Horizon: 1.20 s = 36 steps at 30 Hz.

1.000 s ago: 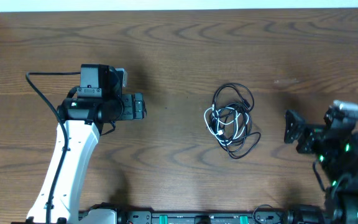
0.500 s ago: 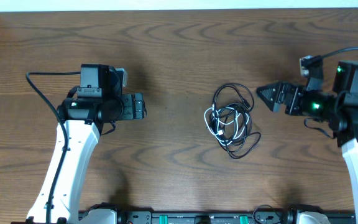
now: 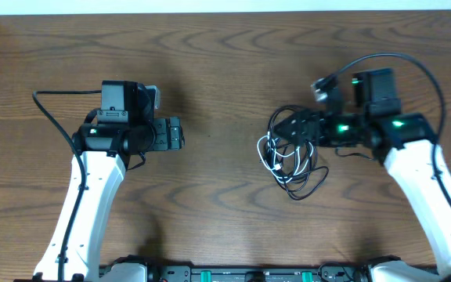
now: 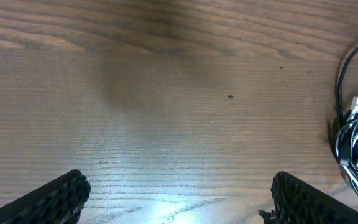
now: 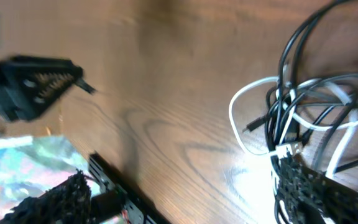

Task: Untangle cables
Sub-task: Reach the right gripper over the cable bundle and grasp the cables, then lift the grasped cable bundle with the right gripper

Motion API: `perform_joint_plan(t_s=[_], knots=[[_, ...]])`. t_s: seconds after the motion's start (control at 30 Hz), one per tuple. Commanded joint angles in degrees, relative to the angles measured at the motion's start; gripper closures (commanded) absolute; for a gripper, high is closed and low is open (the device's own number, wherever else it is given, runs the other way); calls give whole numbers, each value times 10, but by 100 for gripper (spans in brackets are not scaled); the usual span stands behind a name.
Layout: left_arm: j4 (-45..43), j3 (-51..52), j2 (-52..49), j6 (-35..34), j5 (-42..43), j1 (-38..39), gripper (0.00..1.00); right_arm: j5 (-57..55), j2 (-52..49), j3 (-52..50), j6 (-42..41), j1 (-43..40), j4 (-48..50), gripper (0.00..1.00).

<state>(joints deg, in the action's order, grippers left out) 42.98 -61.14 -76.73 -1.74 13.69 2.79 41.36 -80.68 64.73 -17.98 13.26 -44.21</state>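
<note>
Right arm move: 1 second ago the right arm (image 3: pixel 415 168) sat folded at the right edge of the table (image 3: pixel 225 63), well apart from the cables (image 3: pixel 286 163). Now it reaches in from the right, and the right pincer (image 3: pixel 288 129) hangs over the upper part of the bundle.
Left arm move: none. The left arm (image 3: pixel 92 180) holds the same spot on the left half of the table as 1 second ago, and the left pincer (image 3: pixel 177 134) points the same way, toward the bundle.
Cables, place: 1 tangled bundle lying flat on the bare wood, right of centre, in the same place and shape as before.
Black cables (image 5: pixel 291 56): several thin loops crossing each other, the widest reaching out at the top and bottom of the bundle.
White cable (image 5: pixel 234 118): short, threaded through the left side of the bundle among the black loops. 1 small white plug (image 5: pixel 288 149) lies in the thick of the tangle.
Right pincer state: wide, its 2 fingers far apart in the wrist view, with wood and the edge of the bundle in the gap and nothing held. 1 finger (image 5: pixel 319 193) overlaps the near edge of the bundle, but whether it touches a cable cannot be told.
Left pincer state: wide, its 2 fingers (image 4: pixel 61 193) at the lower corners of its wrist view, with bare wood between them and nothing held.
Left pincer to cables: well apart. The bundle shows only at the right edge of the left wrist view.
</note>
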Motion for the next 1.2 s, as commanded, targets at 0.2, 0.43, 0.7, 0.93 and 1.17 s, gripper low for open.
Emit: perform_joint_plan(t_s=[0.2,0.43,0.7,0.93,1.17], knots=[[-1,-12,-3,-7,6,0,6,-118,-87,10,-33,94,-2,8],[0,-12,-3,-7,6,0,6,-159,-152,10,-59,136,-5,20],[0,-12,-3,-7,6,0,6,-255,-181,10,-91,143,-10,21],[0,-12,-3,-7,6,0,6,-260,-222,8,-95,162,1,21],[0,-12,-3,-7,6,0,6,-275,-260,8,-114,174,0,25]])
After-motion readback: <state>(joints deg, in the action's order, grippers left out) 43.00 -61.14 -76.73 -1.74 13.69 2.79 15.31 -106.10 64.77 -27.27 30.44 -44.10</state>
